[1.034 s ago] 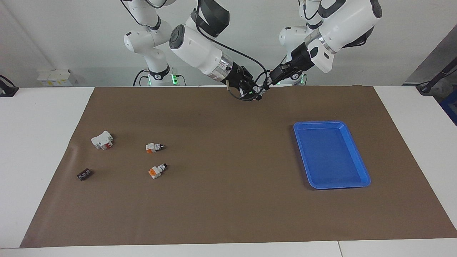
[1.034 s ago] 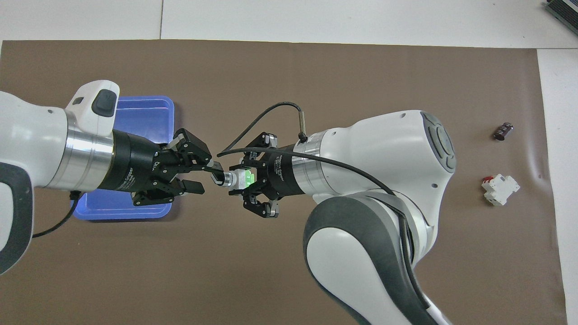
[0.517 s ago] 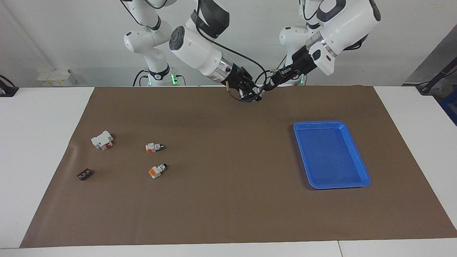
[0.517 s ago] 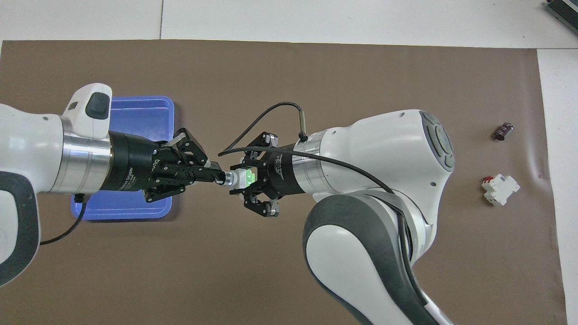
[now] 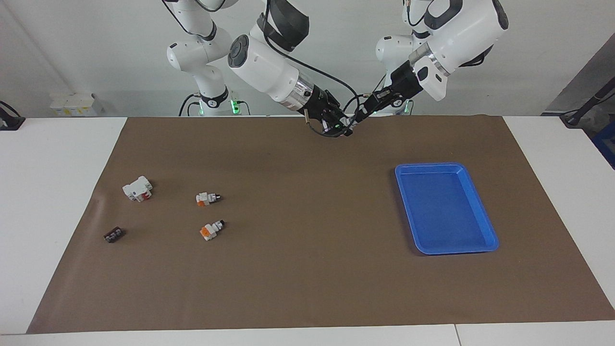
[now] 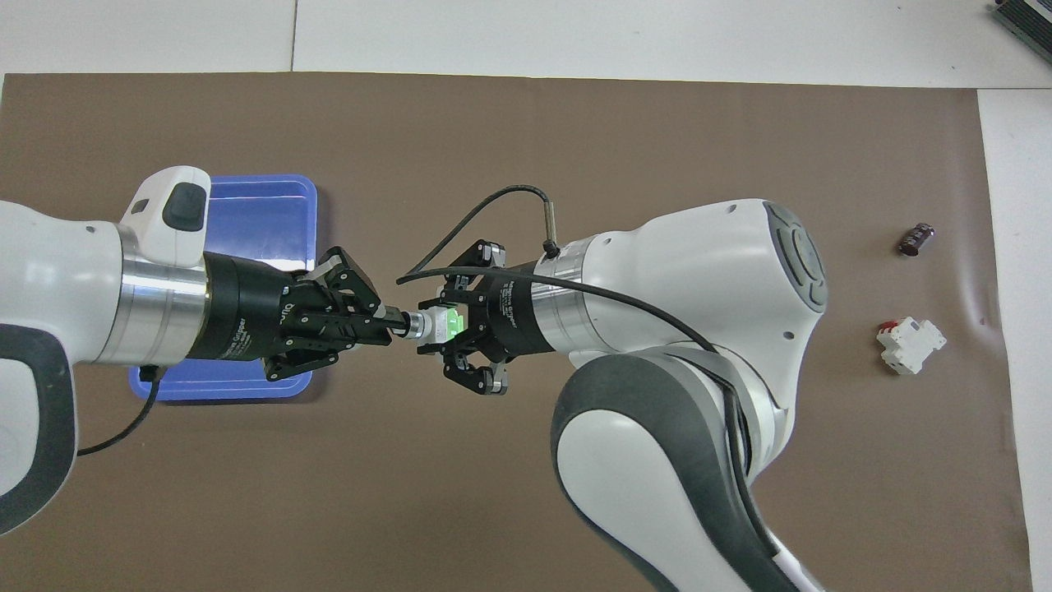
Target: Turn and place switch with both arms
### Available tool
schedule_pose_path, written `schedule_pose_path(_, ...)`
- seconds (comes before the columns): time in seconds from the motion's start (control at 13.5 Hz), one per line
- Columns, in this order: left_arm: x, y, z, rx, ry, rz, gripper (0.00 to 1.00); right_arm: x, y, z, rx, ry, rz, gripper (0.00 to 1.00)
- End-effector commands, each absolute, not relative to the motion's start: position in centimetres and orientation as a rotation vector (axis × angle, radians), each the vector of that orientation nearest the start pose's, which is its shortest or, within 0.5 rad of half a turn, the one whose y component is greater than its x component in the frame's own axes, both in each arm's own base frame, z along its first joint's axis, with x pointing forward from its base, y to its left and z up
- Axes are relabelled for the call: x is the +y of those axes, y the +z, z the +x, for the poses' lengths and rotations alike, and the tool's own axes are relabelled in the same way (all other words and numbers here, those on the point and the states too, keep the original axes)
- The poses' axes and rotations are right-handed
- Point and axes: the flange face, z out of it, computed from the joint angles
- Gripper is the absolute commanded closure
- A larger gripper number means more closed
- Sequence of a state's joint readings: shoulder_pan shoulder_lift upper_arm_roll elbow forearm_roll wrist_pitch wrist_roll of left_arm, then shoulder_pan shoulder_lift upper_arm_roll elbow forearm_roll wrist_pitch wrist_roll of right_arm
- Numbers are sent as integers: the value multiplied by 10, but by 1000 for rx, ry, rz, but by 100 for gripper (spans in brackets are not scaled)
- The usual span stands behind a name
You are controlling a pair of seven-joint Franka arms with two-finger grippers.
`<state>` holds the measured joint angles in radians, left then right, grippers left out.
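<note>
The switch [image 6: 433, 324], white with a bright green button and a black end, is held in the air between both grippers, over the brown mat near the robots' edge. My right gripper [image 6: 450, 326] is shut on its green-button end. My left gripper [image 6: 396, 322] is still closing on its black end, fingertip to fingertip with the right one. In the facing view the two grippers meet above the mat: the right gripper [image 5: 339, 126], the left gripper [image 5: 358, 116], and a speck of green from the switch [image 5: 346, 126] between them.
A blue tray [image 5: 447, 207] lies toward the left arm's end, partly under the left wrist in the overhead view [image 6: 255, 201]. Toward the right arm's end lie two orange-button switches [image 5: 207, 197] [image 5: 211, 229], a white block with a red part [image 5: 138, 188] and a small black part [image 5: 113, 235].
My left gripper, open a second ago, has begun to close on the switch's black end. The right gripper has kept holding the switch in place.
</note>
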<state>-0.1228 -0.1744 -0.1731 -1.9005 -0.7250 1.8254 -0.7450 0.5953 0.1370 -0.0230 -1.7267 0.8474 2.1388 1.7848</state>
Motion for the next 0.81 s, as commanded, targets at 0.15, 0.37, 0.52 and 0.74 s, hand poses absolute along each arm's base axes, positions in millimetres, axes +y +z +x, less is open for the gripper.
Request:
schedule_pose_path(0.15,-207,600,472,684,-299,2370,78,373,543,519,1788,824,-1716,100)
schedule_pose_path(0.37,-212,600,471,627,-271,2379,79,373,543,519,1788,824,-1716,100)
schedule_pose_path(0.52,-212,600,471,584,-254,2390,79,373,543,519,1788,824,-1718,100)
schedule_pose_path(0.74,-213,601,472,459,-209,2408,100,373,543,519,1788,824,-1718,100)
